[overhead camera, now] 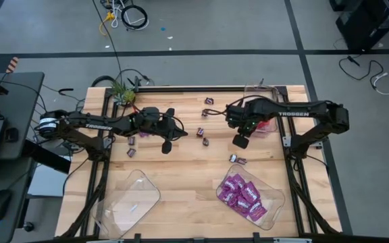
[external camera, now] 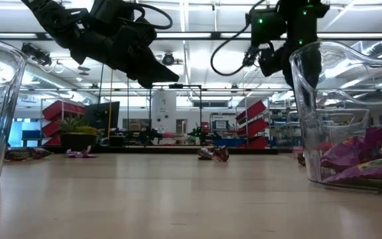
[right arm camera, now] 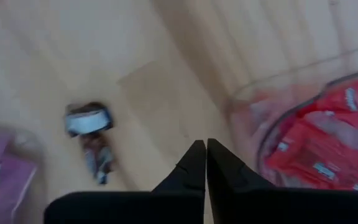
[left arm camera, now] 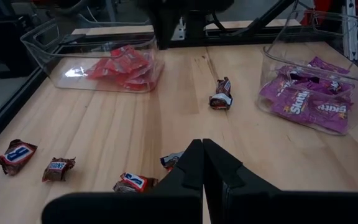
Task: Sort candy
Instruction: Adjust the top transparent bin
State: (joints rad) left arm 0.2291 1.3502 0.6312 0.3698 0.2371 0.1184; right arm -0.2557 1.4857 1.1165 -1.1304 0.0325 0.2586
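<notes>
Small dark brown wrapped candy pieces lie loose on the wooden table [overhead camera: 181, 169]: one [overhead camera: 238, 160] below my right gripper, seen also in the right wrist view [right arm camera: 92, 134], two [overhead camera: 202, 136] near the middle, and others [overhead camera: 131, 146] at the left. Red packets [left arm camera: 122, 65] fill a clear tray at the far right, and purple packets [overhead camera: 243, 194] fill a tray at the near right. My left gripper [left arm camera: 202, 146] hovers shut over the table's middle [overhead camera: 181, 133], pointing right. My right gripper [right arm camera: 201, 144] hangs shut, pointing down [overhead camera: 240, 140], beside the red tray, holding nothing.
An empty clear tray [overhead camera: 130, 199] lies at the near left. A small green plant [overhead camera: 122, 91] stands at the far left corner. Black frame rails [overhead camera: 181, 86] run along the table's edges. Bare wood lies between the two near trays.
</notes>
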